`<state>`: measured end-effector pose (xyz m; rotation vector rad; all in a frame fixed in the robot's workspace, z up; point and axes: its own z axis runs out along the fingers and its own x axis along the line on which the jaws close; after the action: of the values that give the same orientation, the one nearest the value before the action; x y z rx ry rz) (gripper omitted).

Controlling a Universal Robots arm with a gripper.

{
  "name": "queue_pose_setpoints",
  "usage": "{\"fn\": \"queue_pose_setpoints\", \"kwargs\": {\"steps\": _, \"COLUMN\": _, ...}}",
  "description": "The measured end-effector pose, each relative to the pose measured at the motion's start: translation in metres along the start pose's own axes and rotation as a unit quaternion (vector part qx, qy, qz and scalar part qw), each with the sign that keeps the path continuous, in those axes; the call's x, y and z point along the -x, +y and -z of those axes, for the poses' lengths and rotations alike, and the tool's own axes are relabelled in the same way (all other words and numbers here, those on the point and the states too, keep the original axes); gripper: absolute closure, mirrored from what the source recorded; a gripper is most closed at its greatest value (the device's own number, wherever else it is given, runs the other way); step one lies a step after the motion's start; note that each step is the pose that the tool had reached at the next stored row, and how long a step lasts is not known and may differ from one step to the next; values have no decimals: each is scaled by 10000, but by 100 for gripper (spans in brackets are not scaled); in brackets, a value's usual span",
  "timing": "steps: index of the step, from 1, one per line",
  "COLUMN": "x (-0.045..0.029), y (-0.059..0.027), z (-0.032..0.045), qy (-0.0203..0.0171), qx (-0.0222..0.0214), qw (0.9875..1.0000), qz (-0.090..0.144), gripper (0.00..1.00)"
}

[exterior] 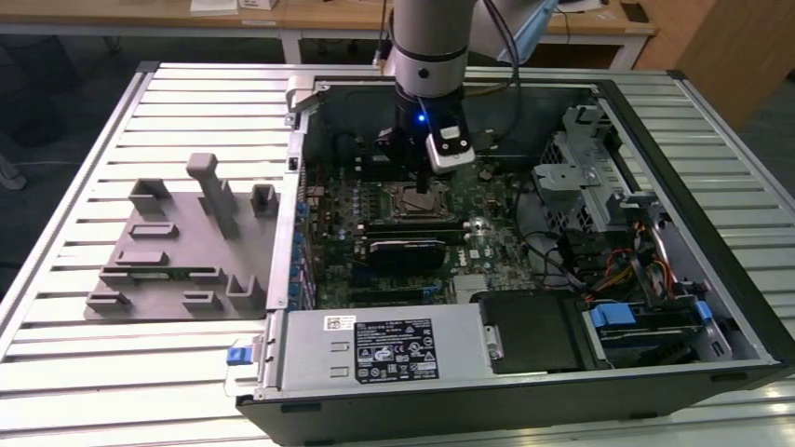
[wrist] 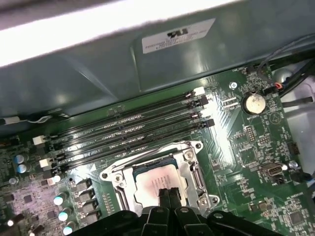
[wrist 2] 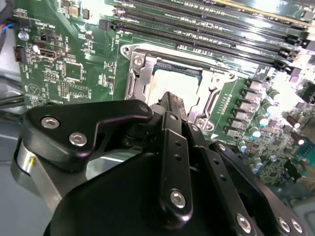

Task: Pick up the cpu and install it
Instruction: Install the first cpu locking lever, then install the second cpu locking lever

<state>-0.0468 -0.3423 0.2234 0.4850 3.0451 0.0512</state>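
Arm point(exterior: 429, 37) – silver-grey tube with a darker joint ring, upper centre of the exterior view. Below it a black wrist block with a small blue light, plus a white camera box point(exterior: 450, 149). Dark cables trail off its sides. Gripper point(wrist 2: 170, 105) – matte black links and fingers, silver screws.

I see an open computer case point(exterior: 695, 102) at frame centre, its green motherboard point(exterior: 497, 244) inside, a power supply point(exterior: 372, 349) at the lower edge, and a grey holder tray point(exterior: 174, 251) at left on the slatted table point(exterior: 74, 186).
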Motion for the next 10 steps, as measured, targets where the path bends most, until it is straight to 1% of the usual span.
{"fn": "queue_pose_setpoints", "kwargs": {"steps": 3, "x": 2, "y": 1, "z": 27, "qy": -1, "qx": -3, "qw": 10000, "qz": 0, "gripper": 89}}
{"fn": "queue_pose_setpoints", "kwargs": {"steps": 10, "x": 3, "y": 2, "z": 38, "qy": -1, "qx": -3, "qw": 10000, "qz": 0, "gripper": 89}}
